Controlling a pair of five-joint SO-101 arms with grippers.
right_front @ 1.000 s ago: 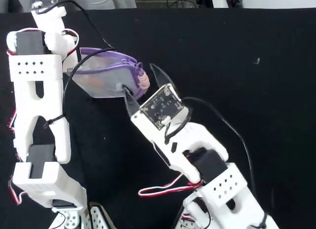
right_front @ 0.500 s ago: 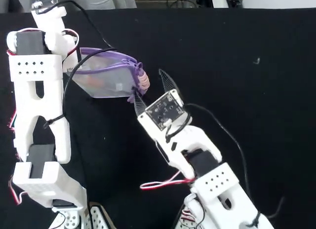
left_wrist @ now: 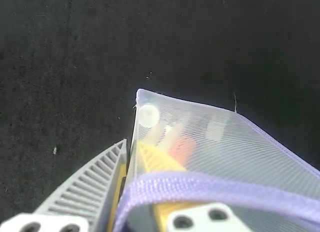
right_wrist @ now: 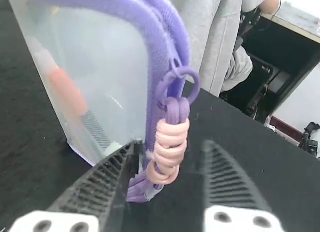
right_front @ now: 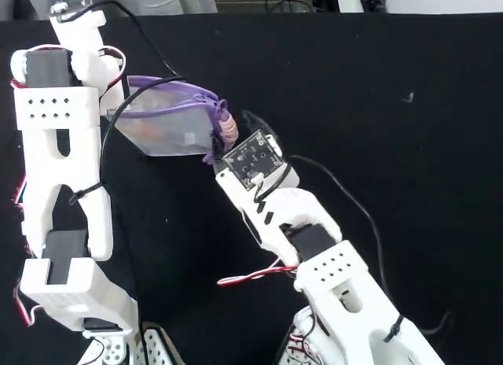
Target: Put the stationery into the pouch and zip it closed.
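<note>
The translucent pouch (right_front: pixel 161 129) with purple trim hangs off the table at the back left, held at one end by my left gripper (right_front: pixel 118 107). In the left wrist view that gripper (left_wrist: pixel 132 152) is shut on the pouch (left_wrist: pixel 215 142). Orange, white and yellow stationery (left_wrist: pixel 181 148) shows through the mesh. A pink coiled zipper pull (right_front: pixel 229 130) dangles from the pouch's other end. My right gripper (right_front: pixel 232 138) stands open around it. In the right wrist view the pull (right_wrist: pixel 170 147) hangs between the fingers (right_wrist: pixel 107 184), close to one of them, beside the pouch (right_wrist: pixel 100 77).
The black table (right_front: pixel 393 105) has free room to the right and toward the back. A black cable (right_front: pixel 350 196) and red-white wires (right_front: pixel 251 277) trail along the right arm. A seated person's grey clothing (right_wrist: pixel 220 37) is behind the table.
My right gripper has moved down and left toward the pouch's end and now straddles the pink zipper pull. The left arm and pouch have stayed still.
</note>
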